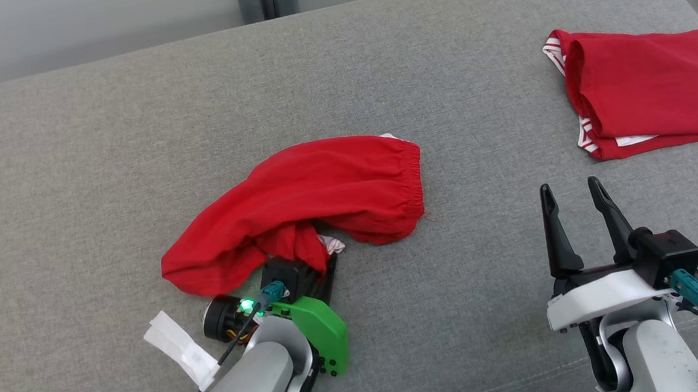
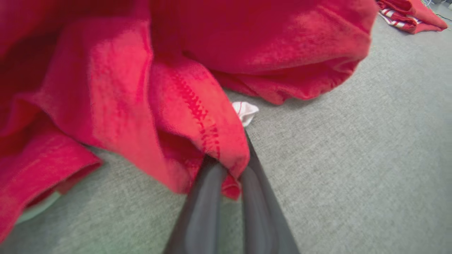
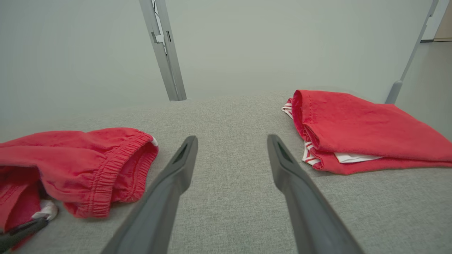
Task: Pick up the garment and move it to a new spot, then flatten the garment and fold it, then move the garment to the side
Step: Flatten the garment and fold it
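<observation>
The garment [image 1: 307,201] is a pair of red shorts with an elastic waistband, lying crumpled in the middle of the grey cushion. My left gripper [image 1: 316,255] reaches in under its near edge, fingers mostly in plain view. In the left wrist view, my left gripper [image 2: 231,173] is shut on a stitched red hem of the garment [image 2: 197,116]. My right gripper [image 1: 574,197] stands open over bare cushion to the right, apart from the cloth. Its fingers [image 3: 176,173] frame empty fabric, with the garment [image 3: 88,165] to their left.
A folded red garment with red-and-white striped trim [image 1: 643,96] lies at the back right of the grey cushion [image 1: 110,162]. It also appears as a folded red pile [image 3: 356,130] in the right wrist view. A white paper tag [image 1: 179,346] hangs beside my left wrist.
</observation>
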Available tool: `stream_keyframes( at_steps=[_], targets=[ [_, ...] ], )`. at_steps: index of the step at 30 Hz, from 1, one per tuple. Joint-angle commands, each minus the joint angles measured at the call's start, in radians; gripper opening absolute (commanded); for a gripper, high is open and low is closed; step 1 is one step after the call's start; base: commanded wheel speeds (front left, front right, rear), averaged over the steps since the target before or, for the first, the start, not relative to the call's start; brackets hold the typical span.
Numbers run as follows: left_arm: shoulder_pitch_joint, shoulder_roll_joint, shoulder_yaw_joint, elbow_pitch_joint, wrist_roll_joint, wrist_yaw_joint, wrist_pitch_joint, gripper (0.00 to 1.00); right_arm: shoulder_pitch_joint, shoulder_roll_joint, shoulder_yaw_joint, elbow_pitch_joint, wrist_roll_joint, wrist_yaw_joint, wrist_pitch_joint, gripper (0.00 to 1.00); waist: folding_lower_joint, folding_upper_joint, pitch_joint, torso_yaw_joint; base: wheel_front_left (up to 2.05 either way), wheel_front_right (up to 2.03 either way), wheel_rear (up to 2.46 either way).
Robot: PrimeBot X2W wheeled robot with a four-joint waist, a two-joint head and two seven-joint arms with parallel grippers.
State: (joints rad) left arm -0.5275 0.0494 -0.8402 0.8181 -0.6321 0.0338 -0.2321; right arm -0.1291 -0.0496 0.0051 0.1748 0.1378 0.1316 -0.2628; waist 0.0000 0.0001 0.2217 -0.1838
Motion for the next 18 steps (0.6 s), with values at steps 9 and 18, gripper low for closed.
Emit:
stream_keyframes(
  at_steps=[9,18],
  targets=[
    [-0.044,0.003,-0.011,-0.215,0.040,0.031,-0.033,0.00,0.033,-0.002,-0.011,0.005,-0.004,-0.002,-0.003,1.00,0.0000,-0.0001,-0.086,0.089,0.00,0.00,0.00],
    [0.034,0.058,0.088,-0.584,0.111,0.068,-0.033,0.00,0.075,-0.002,-0.013,0.015,-0.001,-0.002,-0.003,1.00,0.0000,-0.0001,-0.169,0.145,0.00,0.00,0.00]
  ],
)
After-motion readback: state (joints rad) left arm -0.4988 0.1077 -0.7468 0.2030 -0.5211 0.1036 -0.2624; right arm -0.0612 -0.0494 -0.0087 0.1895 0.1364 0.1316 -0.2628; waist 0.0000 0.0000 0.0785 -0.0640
